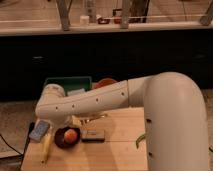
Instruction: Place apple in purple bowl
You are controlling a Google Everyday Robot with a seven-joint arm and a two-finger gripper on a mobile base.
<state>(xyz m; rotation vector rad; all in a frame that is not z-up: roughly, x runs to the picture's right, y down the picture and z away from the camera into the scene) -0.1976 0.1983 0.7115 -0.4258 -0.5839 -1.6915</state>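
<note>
Gripper (81,120) is hanging mostly tucked under the big white arm (100,99), low over the wooden table (115,152) and just above and to the right of the purple bowl (58,136). Honestly can't tell if it's open or closed, the arm is hiding too much. The apple (71,135) is sitting right inside that bowl. A banana (46,148) is lying just left of the bowl, with a blue packet (39,131) sitting above it. A small dark block (93,134) is resting just right of the bowl. The green bin (67,82) and orange bowl (104,82) are peeking out behind the arm.
</note>
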